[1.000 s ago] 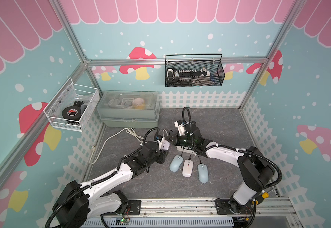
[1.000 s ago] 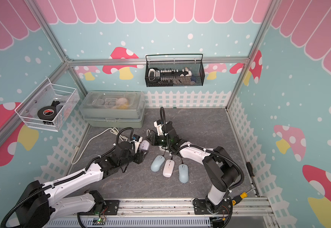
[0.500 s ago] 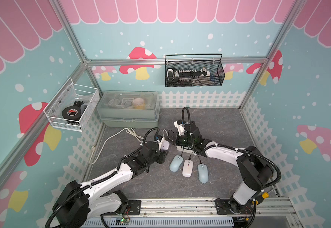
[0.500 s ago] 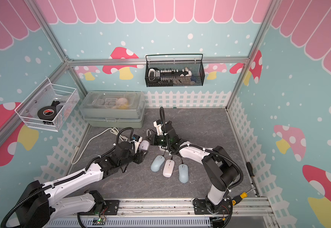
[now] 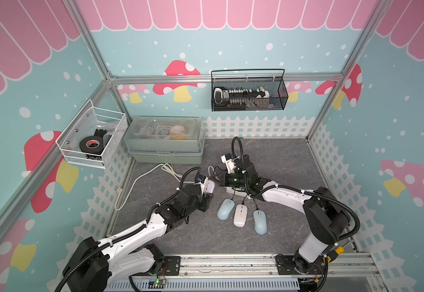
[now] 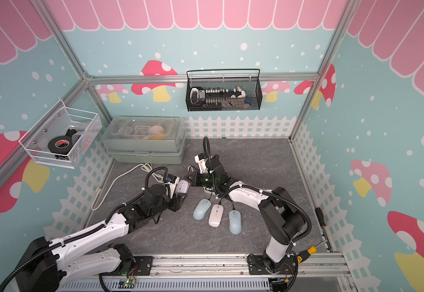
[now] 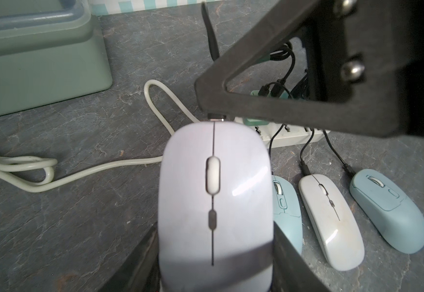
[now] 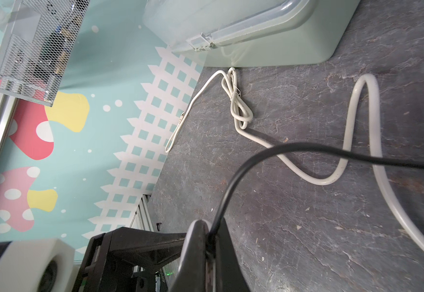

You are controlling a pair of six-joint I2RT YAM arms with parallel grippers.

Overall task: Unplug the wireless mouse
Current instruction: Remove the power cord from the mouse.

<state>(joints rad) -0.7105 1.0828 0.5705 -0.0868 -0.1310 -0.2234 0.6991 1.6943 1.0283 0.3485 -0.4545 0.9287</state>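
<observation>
Nearest, three other mice (image 5: 240, 215) lie side by side on the bench (image 5: 281, 164), just right of the left pincer (image 7: 216, 260), corded to a white strip (image 7: 289, 137). The left pincer clamps the pale lilac mouse (image 7: 214, 177) by its sides, raised off the bench. At the mouse's nose sits a plug (image 7: 215, 118) (only its metal tip shows), and there the right pincer (image 8: 209, 235) is pinched tight on the black cable (image 8: 281, 146). Beyond both pincers stands a green box (image 5: 165, 156).
</observation>
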